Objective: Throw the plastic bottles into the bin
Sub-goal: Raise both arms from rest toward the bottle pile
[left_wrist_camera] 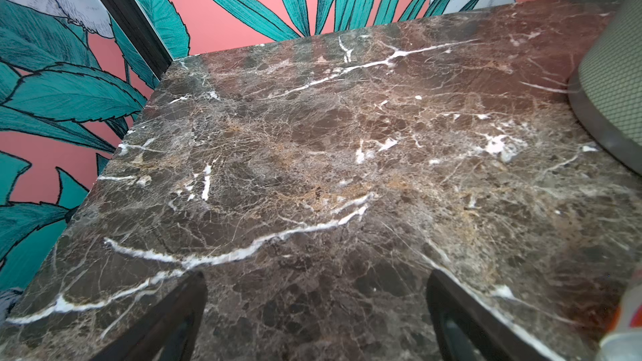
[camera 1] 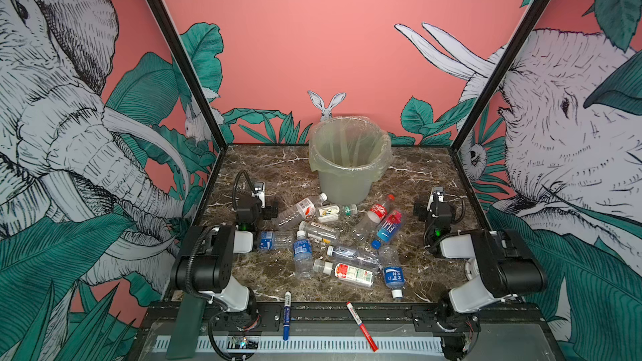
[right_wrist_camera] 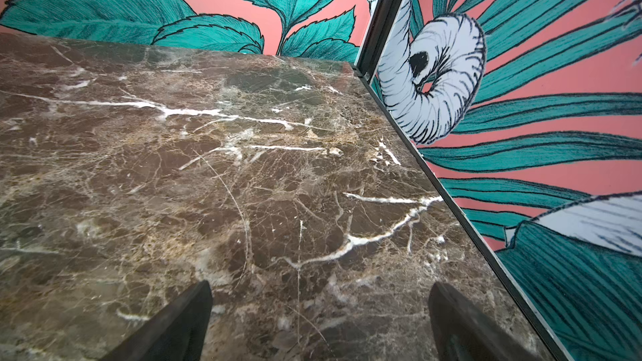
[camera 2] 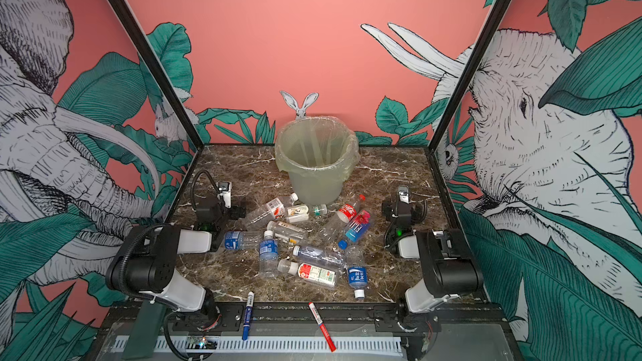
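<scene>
Several clear plastic bottles [camera 1: 333, 241] [camera 2: 302, 243] lie in a loose heap at the middle of the marble table. Among them are a red-capped cola bottle [camera 1: 375, 217] and a blue Fiji bottle [camera 1: 387, 229]. The bin [camera 1: 349, 158] [camera 2: 316, 158], grey-green with a clear bag over its rim, stands upright behind the heap. It looks empty. My left gripper [camera 1: 257, 199] [left_wrist_camera: 316, 274] hovers left of the heap, open over bare marble. My right gripper [camera 1: 437, 199] [right_wrist_camera: 321, 284] is right of the heap, open, with nothing between its fingers. The bin's wall [left_wrist_camera: 611, 74] and a blurred bottle [left_wrist_camera: 625, 321] edge the left wrist view.
A blue marker [camera 1: 287, 314] and a red marker [camera 1: 361, 324] lie across the black front rail. Printed walls with black corner posts [camera 1: 194, 74] close in the table on three sides. Bare marble [camera 1: 271, 164] lies on both sides of the bin.
</scene>
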`<state>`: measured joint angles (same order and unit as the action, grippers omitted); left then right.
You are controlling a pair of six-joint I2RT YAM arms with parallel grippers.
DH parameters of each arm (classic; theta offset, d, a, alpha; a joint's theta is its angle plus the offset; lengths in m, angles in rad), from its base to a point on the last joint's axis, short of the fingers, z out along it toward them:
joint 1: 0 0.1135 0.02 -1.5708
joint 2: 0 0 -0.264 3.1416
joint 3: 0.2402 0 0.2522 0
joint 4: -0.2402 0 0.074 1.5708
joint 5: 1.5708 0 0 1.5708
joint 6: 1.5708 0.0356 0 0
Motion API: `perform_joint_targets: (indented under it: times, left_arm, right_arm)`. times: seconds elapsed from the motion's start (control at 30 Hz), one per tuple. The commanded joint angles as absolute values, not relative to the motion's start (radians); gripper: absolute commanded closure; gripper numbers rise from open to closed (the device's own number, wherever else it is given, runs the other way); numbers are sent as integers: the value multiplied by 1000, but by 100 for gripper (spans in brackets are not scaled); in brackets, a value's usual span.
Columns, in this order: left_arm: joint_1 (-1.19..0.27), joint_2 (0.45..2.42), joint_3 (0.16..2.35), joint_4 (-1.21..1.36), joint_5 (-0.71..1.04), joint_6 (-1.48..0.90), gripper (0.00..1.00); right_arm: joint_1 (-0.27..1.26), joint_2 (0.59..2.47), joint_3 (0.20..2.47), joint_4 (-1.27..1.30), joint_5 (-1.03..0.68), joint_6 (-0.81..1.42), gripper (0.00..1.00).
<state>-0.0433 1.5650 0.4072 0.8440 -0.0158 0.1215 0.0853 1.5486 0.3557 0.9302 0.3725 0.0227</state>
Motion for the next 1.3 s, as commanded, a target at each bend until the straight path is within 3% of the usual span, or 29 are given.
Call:
perform_joint_targets:
  times: [0.0,0.8,1.17,1.27]
  left_arm:
    - [-45,1551,416,857,-13,128,0]
    - [-39,1552,418,857,-14,124,0]
    - [-52,1428,370,834,-311,32,0]
    - [-59,1336,366,761,-395,4,0]
  right_arm:
    - [90,1556,363,974,388,25,1]
    - [89,1555,366,970,383,26,1]
    - [104,1507,345,958,403,18,1]
    - [116,1513,302,1061,422,1,1]
